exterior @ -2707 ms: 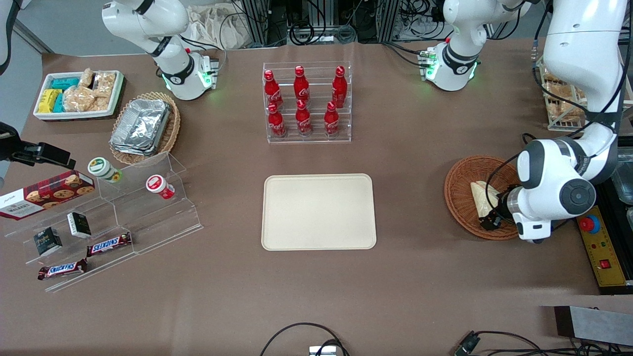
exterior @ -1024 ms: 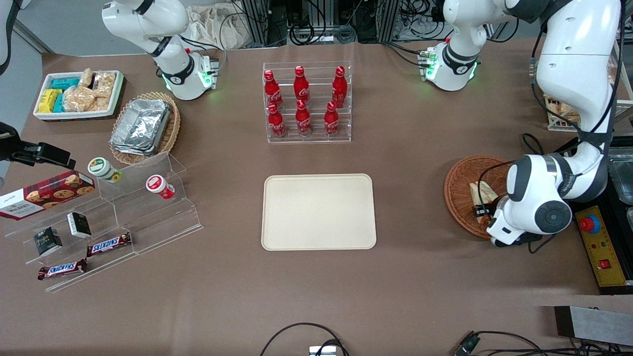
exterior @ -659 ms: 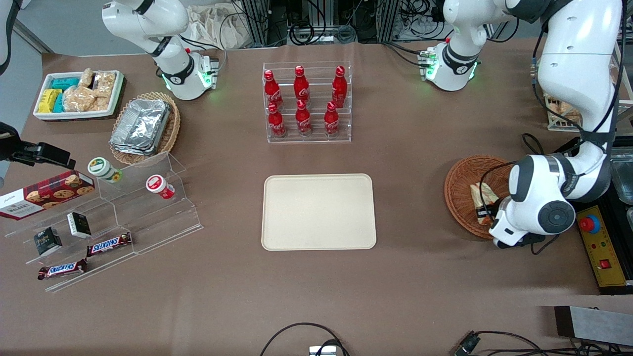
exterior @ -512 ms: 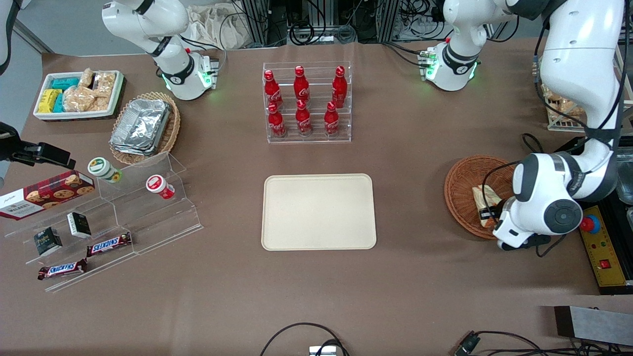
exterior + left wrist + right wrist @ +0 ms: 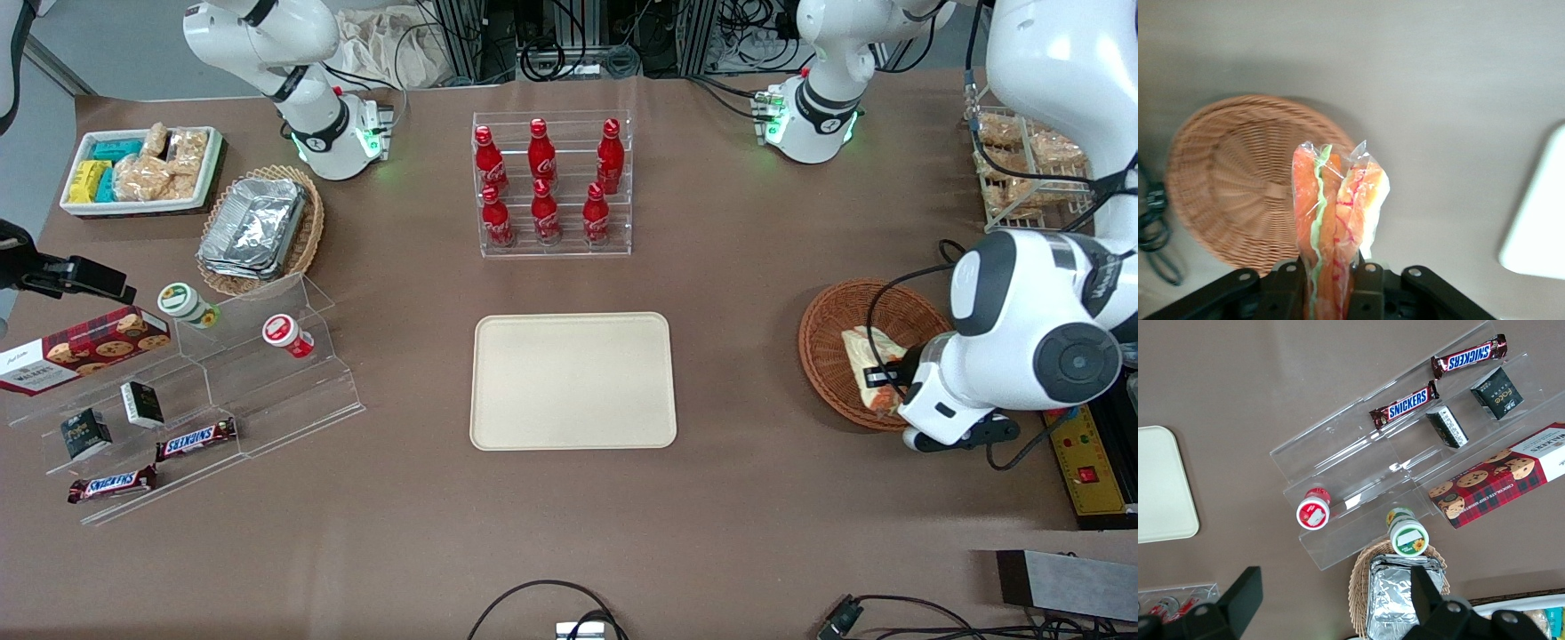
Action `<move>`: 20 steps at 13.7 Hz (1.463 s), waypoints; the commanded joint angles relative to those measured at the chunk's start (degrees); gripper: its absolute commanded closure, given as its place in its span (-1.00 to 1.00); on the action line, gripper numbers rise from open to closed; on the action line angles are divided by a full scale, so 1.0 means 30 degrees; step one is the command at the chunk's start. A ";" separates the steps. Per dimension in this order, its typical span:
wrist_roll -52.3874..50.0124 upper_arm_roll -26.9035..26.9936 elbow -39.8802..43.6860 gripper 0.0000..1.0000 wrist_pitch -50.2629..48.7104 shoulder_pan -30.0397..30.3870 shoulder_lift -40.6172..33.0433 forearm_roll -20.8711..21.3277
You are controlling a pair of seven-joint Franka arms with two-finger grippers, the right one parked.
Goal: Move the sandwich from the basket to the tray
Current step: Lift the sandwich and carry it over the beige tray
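Gripper (image 5: 882, 378) pinching the wrapped sandwich (image 5: 1335, 220), lifted clear above the basket (image 5: 1238, 187); transfer to the empty tray (image 5: 573, 380) remains.

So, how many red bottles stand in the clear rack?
6: three red bottles on the upper step and three on the lower step, nearer the front camera. None seems hidden. The end effector holds the sandwich above the basket.
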 commanded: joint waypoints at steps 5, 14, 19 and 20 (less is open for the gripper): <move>-0.4475 -0.1083 0.1992 1.00 -0.0062 -0.4625 0.2075 -0.0426; -0.7791 -0.1054 0.2114 1.00 0.3922 -0.7707 0.6767 -0.0221; -0.8171 -0.1024 0.2231 0.06 0.5738 -0.7914 0.7765 -0.0191; -0.8290 -0.0995 0.2231 -0.97 0.5798 -0.7914 0.7765 -0.0133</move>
